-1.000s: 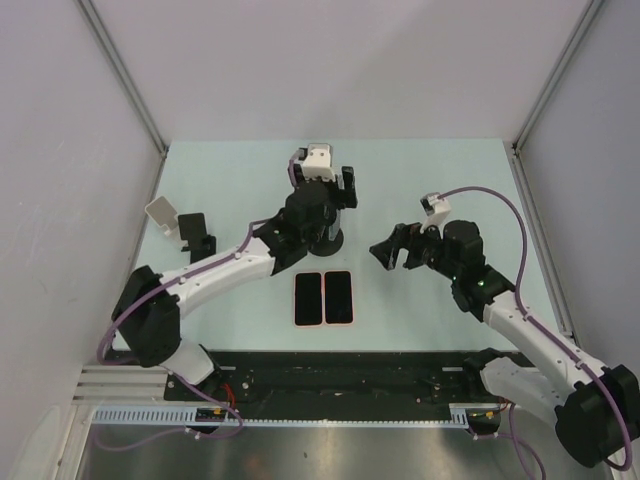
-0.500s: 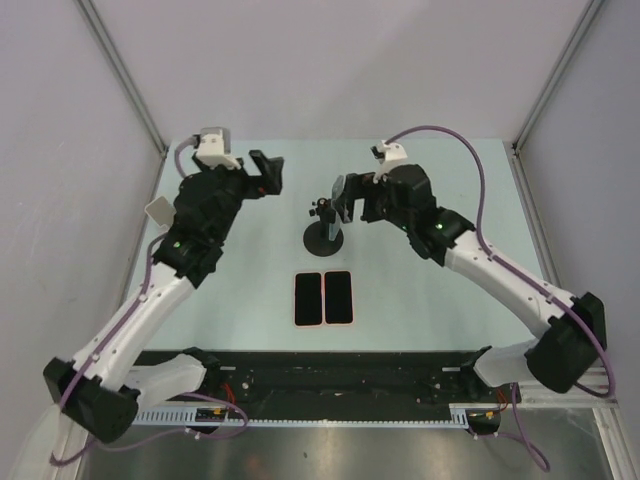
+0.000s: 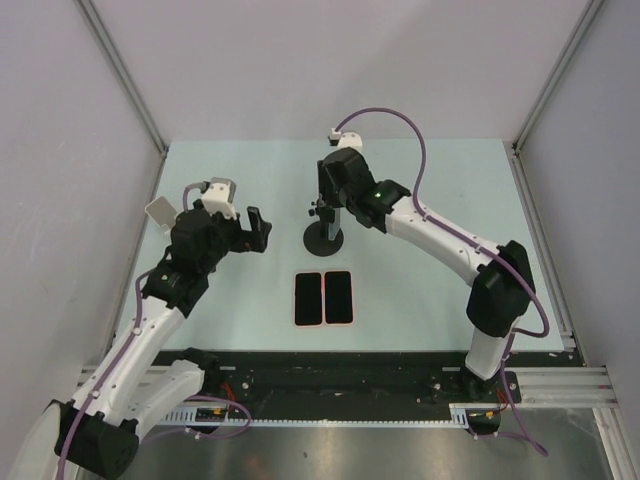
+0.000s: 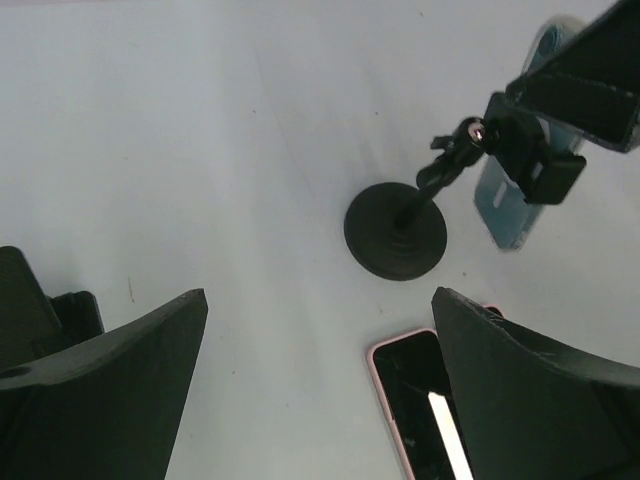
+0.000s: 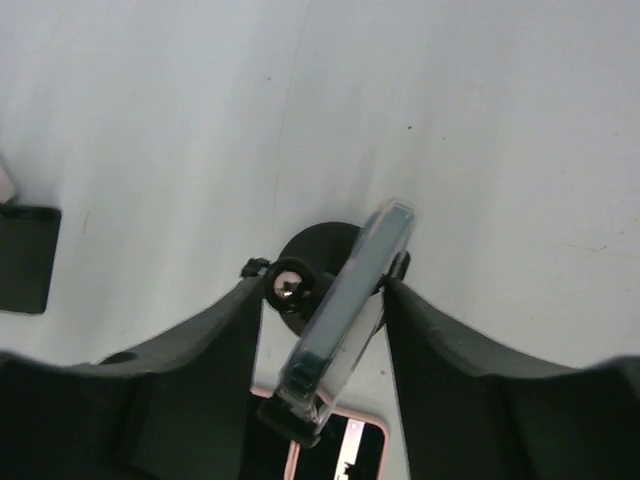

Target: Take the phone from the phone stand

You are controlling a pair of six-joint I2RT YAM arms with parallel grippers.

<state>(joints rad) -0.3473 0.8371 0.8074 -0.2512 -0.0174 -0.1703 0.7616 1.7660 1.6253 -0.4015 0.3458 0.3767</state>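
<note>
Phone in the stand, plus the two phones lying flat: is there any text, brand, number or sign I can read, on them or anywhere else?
None: no text can be read in any view.
Phone in the stand: no marking shows.
Left flat phone: dark screen, nothing legible.
Right flat phone: dark screen, nothing legible.

The right gripper [image 3: 336,200] is hanging over the top of the stand [image 3: 325,238], partly covering its holder, so only part of the clamp, the phone's lower end, the stem and round base are showing. The left gripper [image 3: 258,230] is hovering well apart to the left. Nearer the arms, a phone [image 3: 308,298] and a second phone [image 3: 339,297] are lying side by side on the table [image 3: 430,290].
</note>
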